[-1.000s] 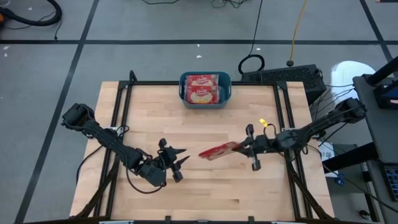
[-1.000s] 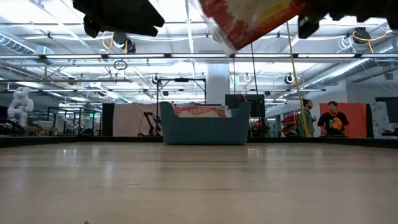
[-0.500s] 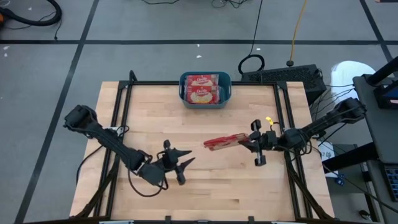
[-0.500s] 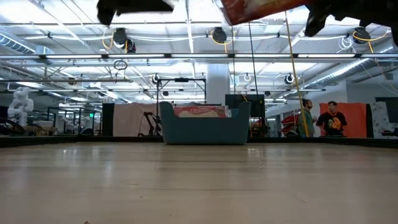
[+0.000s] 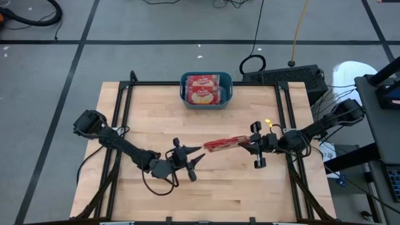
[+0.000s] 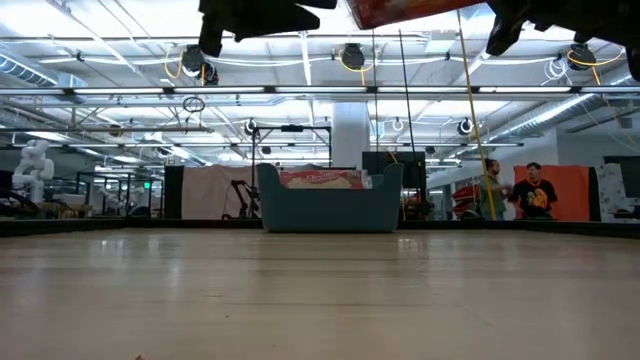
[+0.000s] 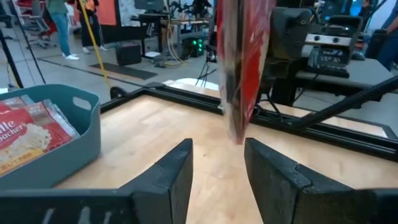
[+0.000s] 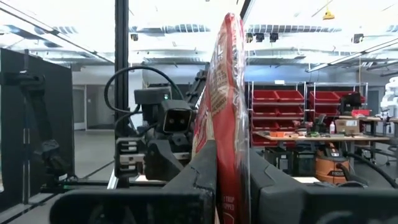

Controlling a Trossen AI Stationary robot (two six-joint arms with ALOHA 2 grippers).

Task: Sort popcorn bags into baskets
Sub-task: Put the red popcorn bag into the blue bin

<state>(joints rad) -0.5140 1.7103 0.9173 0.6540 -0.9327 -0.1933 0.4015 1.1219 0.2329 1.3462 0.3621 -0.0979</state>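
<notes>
— Since a second ago, what has moved?
— Left gripper (image 5: 195,160) has slid toward the table's middle, its fingers (image 7: 171,174) parted and empty, tips just short of the popcorn bag (image 5: 224,144).
— And the right gripper (image 5: 250,143)?
— Clamped on that bag, holding it edge-on above the wooden table (image 5: 250,187).
— The basket (image 5: 227,92)?
— At the far edge, two bags (image 5: 202,89) inside. People (image 6: 530,192) stand in the room behind.

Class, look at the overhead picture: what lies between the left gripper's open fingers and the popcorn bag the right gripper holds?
Only bare tabletop: in the high view a short gap separates the left gripper from the popcorn bag clamped by the right gripper.
</notes>
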